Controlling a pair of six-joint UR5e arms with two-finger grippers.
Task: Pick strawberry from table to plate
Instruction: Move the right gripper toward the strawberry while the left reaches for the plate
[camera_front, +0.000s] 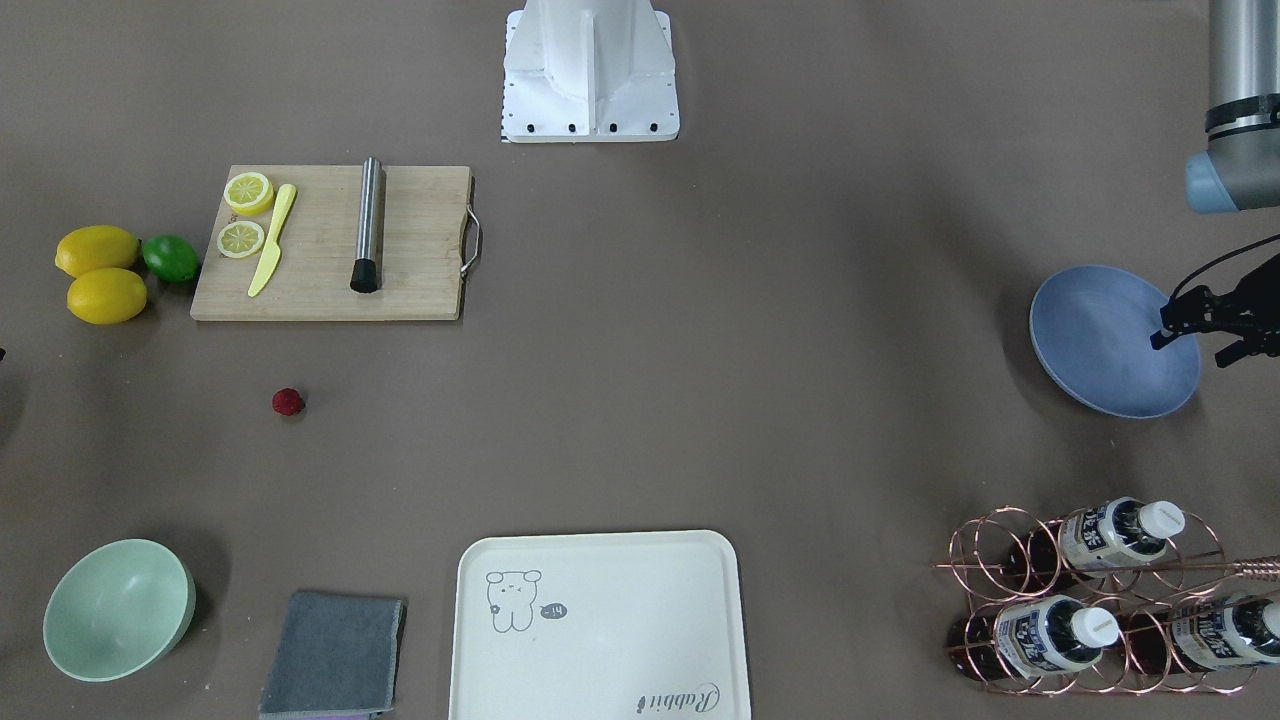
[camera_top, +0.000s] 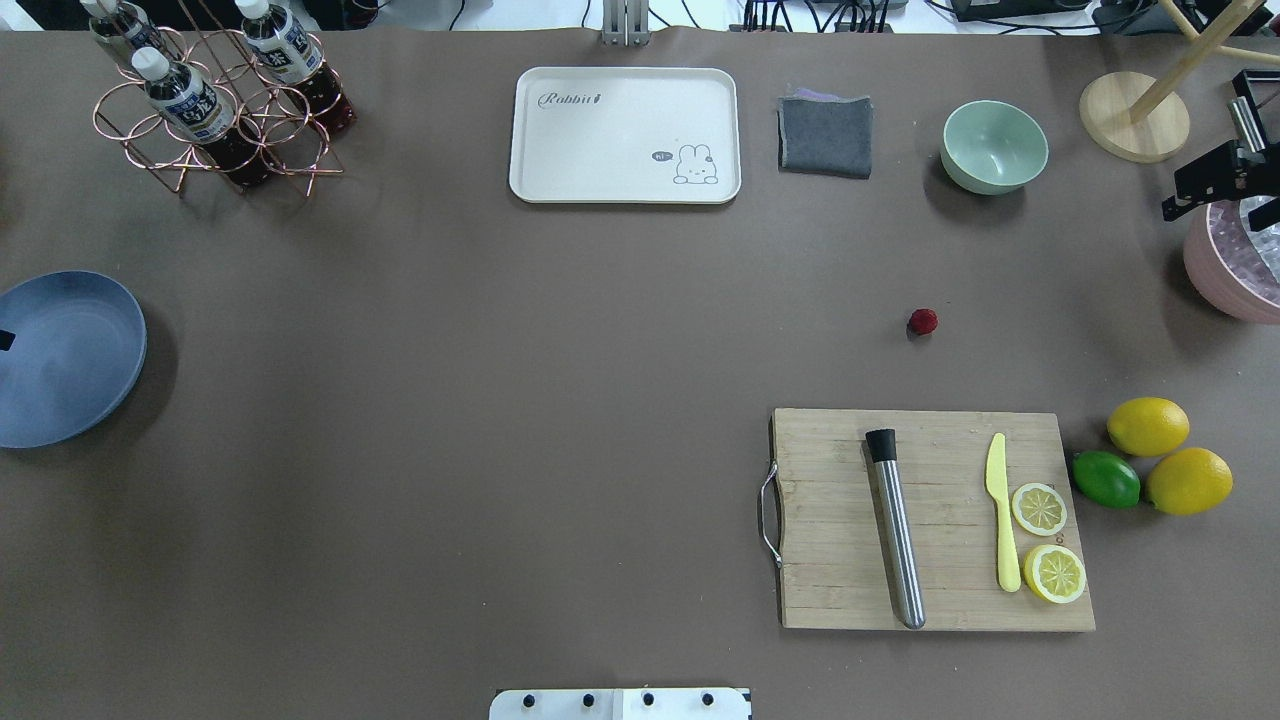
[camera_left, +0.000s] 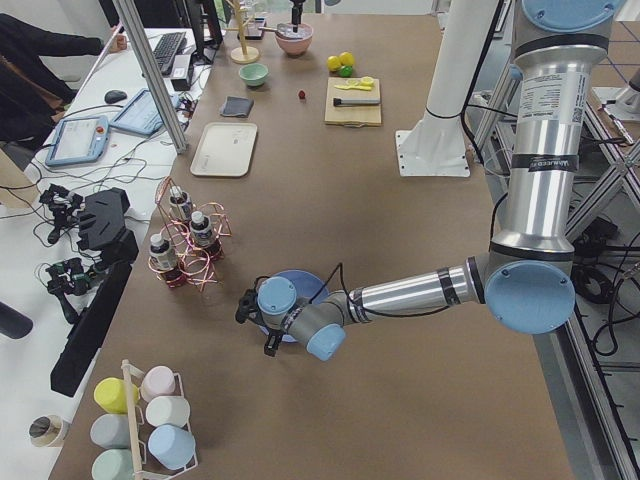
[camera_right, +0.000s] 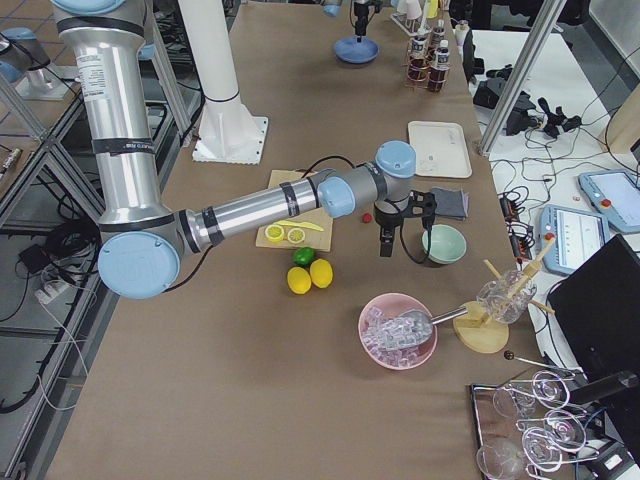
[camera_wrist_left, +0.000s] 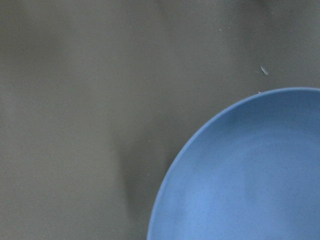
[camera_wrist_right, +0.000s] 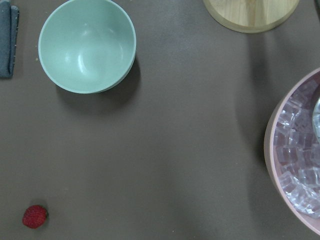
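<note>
The strawberry (camera_top: 923, 321) is a tiny dark-red berry lying alone on the grey-brown table (camera_top: 500, 400), between the mint bowl and the cutting board. It also shows at the lower left of the right wrist view as the strawberry (camera_wrist_right: 35, 216). The blue plate (camera_top: 60, 360) sits at the table's far left edge with nothing on it. My left gripper (camera_front: 1190, 350) hovers open over the plate's rim (camera_front: 1100, 340). My right gripper (camera_top: 1212, 195) hangs open at the right edge, above the ice bowl's rim and well to the right of the berry, with nothing between its fingers.
A wooden cutting board (camera_top: 830, 560) carries a steel muddler, a yellow knife and lemon slices. Two lemons and a lime (camera_top: 1105, 479) lie beside it. At the far side are a cream tray (camera_top: 625, 135), grey cloth (camera_top: 825, 135), mint bowl (camera_top: 994, 146), bottle rack (camera_top: 215, 105) and pink ice bowl (camera_top: 1235, 280).
</note>
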